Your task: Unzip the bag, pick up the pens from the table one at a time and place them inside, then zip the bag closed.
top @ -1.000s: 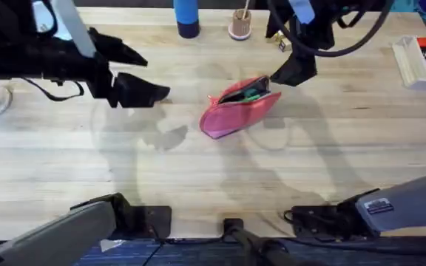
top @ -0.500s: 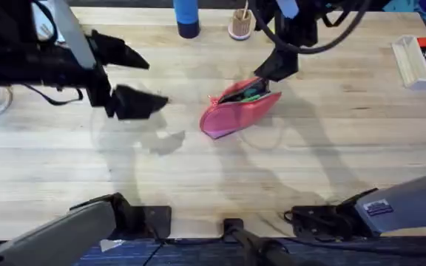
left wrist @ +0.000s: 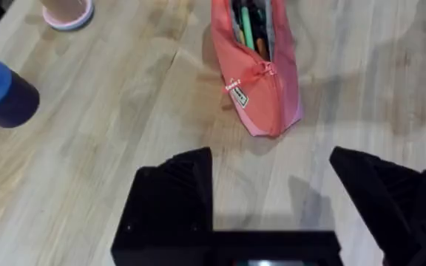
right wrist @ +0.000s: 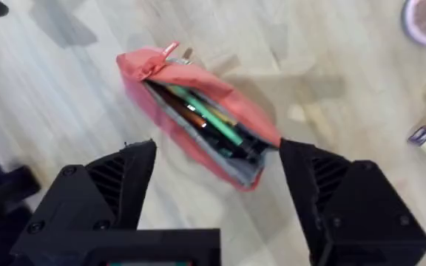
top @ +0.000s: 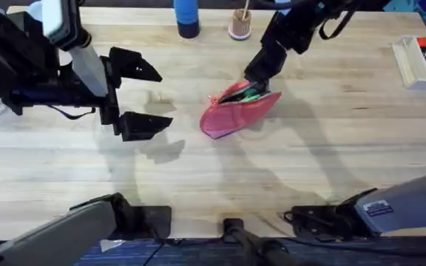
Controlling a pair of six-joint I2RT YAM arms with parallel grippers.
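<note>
Take the bag as your landmark: it lies on the table unzipped, with the green pen and the orange pen both lying inside against the dark lining. Your right gripper hovers above the bag's open top, fingers spread wide and holding nothing. Your left gripper sits well apart from the bag on its left side, also spread wide and empty. Farther back from the bag stand a blue bottle and a small tan cup.
</note>
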